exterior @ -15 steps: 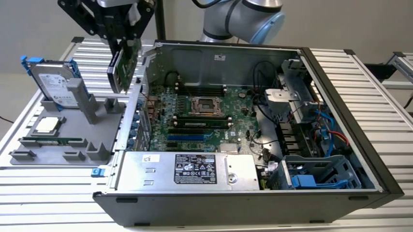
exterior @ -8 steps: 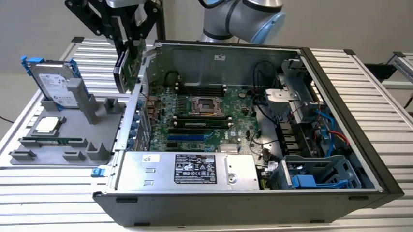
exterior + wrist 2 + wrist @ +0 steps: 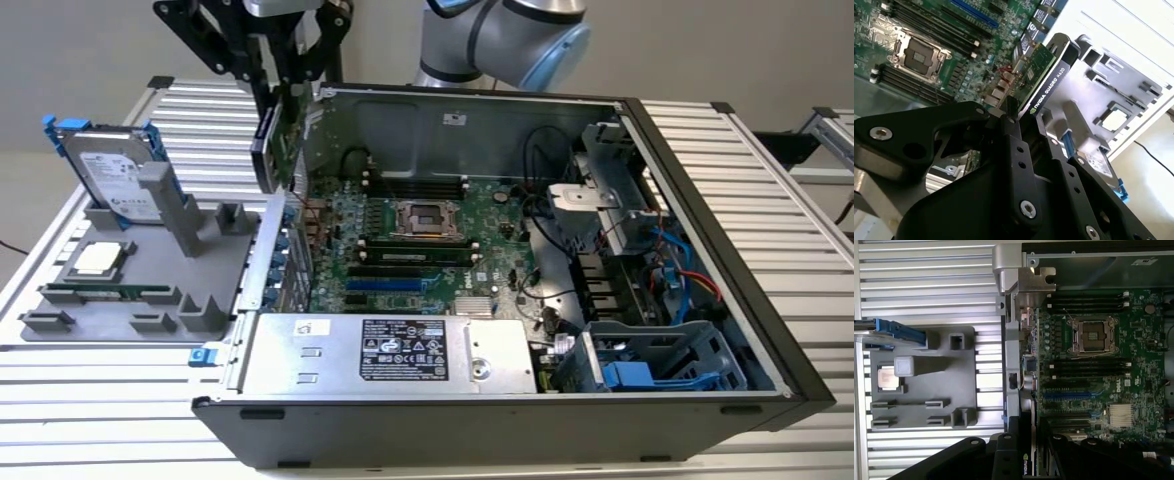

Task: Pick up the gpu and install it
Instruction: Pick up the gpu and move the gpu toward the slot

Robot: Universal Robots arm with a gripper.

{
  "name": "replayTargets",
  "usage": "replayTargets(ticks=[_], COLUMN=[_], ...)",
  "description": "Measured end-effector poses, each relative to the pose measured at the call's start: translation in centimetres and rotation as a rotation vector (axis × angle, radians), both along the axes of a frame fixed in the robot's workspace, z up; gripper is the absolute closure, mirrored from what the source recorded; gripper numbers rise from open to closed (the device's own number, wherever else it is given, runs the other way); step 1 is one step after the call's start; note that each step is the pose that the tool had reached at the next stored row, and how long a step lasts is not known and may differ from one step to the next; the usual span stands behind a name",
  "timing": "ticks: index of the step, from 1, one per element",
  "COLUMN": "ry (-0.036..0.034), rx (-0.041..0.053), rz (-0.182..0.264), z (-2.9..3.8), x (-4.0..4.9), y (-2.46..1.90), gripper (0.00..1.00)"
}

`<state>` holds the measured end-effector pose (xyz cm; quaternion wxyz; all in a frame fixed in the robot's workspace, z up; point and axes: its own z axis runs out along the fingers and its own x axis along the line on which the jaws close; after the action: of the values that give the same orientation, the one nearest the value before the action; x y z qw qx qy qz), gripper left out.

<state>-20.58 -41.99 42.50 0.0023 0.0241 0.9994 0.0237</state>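
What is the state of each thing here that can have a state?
computer case: open, side panel off
gripper: shut on the gpu
gpu: held on edge in the air, in no slot
processor socket: appears empty
hard drive: upright in the gray holder
processor: flat on the gray holder
memory stick: lying in the gray holder

Bright even light, soft shadows, glare on the ribbed table

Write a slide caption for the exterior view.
Gripper holding the gpu upright over the edge of the open computer case, with the hard drive standing on the grey tray alongside.
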Motion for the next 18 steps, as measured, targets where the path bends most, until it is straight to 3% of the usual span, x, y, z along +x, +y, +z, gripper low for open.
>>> replayTargets(ticks=[18], ry=[0.0001], rx=[-0.0001], rz=[0.0], z=[0.0], x=[2.4], y=[0.0], gripper=[1.0])
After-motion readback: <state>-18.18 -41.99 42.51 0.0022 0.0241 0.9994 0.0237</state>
